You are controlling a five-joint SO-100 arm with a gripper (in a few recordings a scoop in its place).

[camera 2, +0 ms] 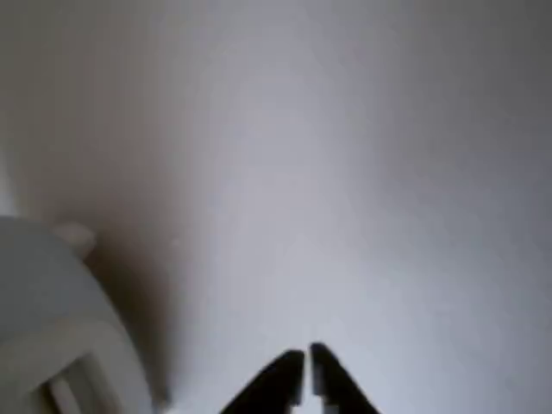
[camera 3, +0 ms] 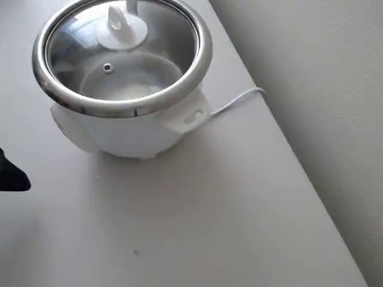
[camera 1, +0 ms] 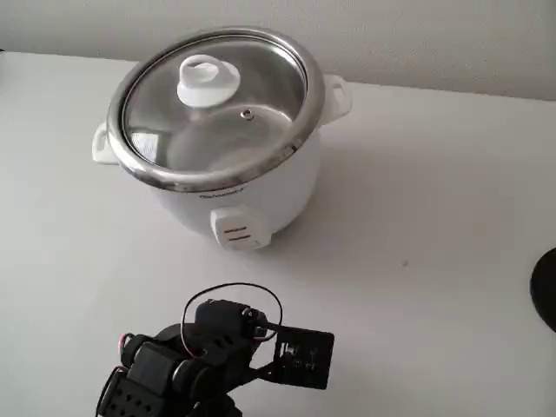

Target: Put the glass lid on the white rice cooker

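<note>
White table [camera 1: 434, 217], glass lid [camera 1: 217, 104] on cooker [camera 1: 252, 195]

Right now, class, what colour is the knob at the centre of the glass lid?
White. The knob on the glass lid shows best in the fixed view.

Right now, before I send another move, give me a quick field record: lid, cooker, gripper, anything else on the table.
lid: glass lid sits on the cooker, knob up, rim seated all round as far as the fixed and overhead views show
cooker: white rice cooker upright on the table, switch panel toward the arm
gripper: gripper shut, empty, over bare table beside the cooker
cord: white cord runs from the cooker to the table edge
task state: looks done
</note>
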